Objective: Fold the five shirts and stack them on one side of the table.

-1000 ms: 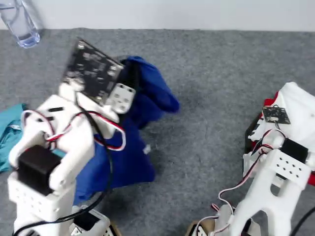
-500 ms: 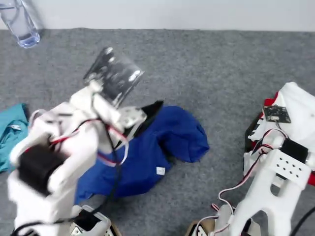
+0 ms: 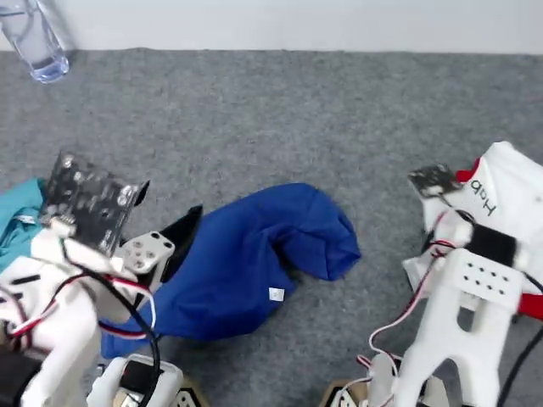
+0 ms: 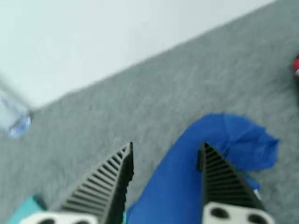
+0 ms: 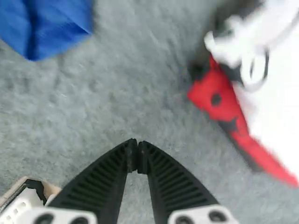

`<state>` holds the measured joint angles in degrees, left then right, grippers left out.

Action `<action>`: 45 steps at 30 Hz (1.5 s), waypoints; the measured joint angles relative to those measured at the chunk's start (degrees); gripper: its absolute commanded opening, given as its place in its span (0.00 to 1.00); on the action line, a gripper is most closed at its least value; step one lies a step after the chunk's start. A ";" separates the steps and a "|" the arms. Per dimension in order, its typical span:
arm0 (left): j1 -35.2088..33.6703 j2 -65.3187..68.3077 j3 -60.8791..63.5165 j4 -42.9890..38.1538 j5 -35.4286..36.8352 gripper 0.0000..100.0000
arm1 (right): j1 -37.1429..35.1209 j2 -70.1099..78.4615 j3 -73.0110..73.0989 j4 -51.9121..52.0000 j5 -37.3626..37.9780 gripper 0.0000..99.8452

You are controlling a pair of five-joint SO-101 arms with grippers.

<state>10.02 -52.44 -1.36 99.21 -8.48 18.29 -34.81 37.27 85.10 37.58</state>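
Observation:
A blue shirt [image 3: 254, 263] lies crumpled near the middle of the grey table [image 3: 339, 110]; it is also in the left wrist view [image 4: 233, 140] and the right wrist view [image 5: 46, 23]. My left gripper [image 4: 167, 147] is open and empty, high above the shirt's left end [image 3: 176, 242]. My right gripper [image 5: 137, 142] is shut with nothing in it, over bare table between the blue shirt and a pile at the right edge. That pile is a white shirt [image 3: 509, 195] on a red one [image 5: 219, 102]. A teal shirt [image 3: 17, 225] lies at the left edge.
A clear water bottle [image 3: 34, 38] stands at the far left corner by the wall. The right arm's white body [image 3: 462, 297] stands at the near right, and the left arm's body [image 3: 59, 314] at the near left.
The left arm dragged the blue shirt from the left toward the middle, let it go and drew back to the near left. The right arm swung slightly left.

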 measured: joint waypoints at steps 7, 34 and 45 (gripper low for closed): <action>-9.32 -7.65 13.19 0.00 -4.84 0.21 | -12.66 1.05 -1.67 0.09 0.00 0.16; 16.97 20.13 47.38 -13.63 -11.69 0.26 | -8.44 7.12 -2.20 0.09 0.00 0.16; 19.43 27.16 55.82 -29.63 -11.08 0.01 | -5.45 7.12 -2.20 0.09 0.70 0.16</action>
<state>29.45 -25.27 54.46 69.58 -19.56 12.84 -27.69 35.08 85.19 38.29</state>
